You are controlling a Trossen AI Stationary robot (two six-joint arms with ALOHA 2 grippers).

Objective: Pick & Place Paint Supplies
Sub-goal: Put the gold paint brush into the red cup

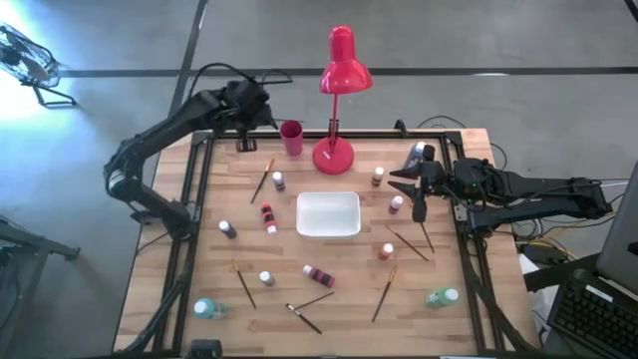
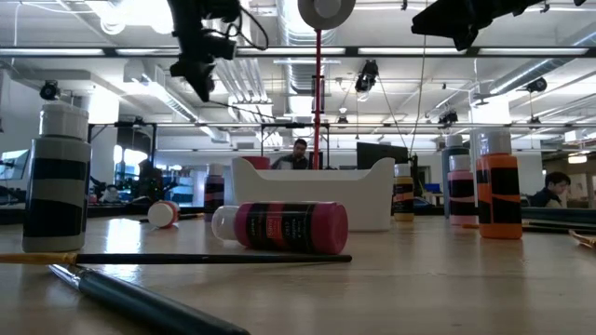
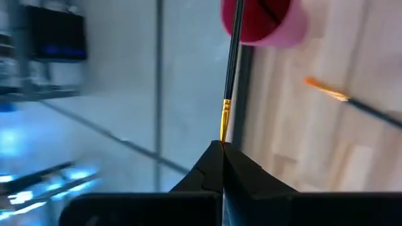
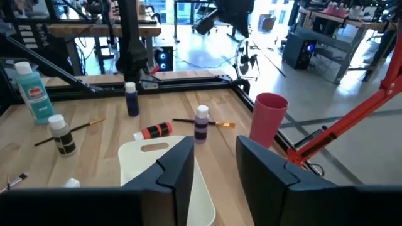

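The left end effector (image 3: 221, 149) is pinched shut on a thin brush (image 3: 231, 69), gripping it at the bristle end just past the gold ferrule, so the dark handle runs away from the fingers toward the red cup (image 3: 264, 22). In the high view this end effector (image 1: 267, 116) hangs over the desk's far left corner, just beside the cup (image 1: 291, 138).

The right end effector (image 4: 213, 166) stands wide, holding nothing; from above it (image 1: 417, 189) sits over the desk's right side, near a pink bottle (image 1: 397, 204) and apart from the tray (image 1: 328, 214).

The remaining supplies lie scattered over the wooden desk (image 1: 349, 309): a purple bottle (image 1: 278, 180) and a brush (image 1: 262, 181) left of the tray, a red bottle (image 1: 267, 217) on its side, a fallen pink bottle (image 2: 284, 226) in front of the tray, an orange one (image 2: 501, 195) upright, teal bottles (image 1: 442, 296) at the near corners, more brushes (image 1: 383, 293) along the near half. A red lamp (image 1: 339, 90) stands at the far edge.

Beyond the desk is a bright open workshop with ceiling ducts and a person (image 2: 299, 154) seated at a monitor
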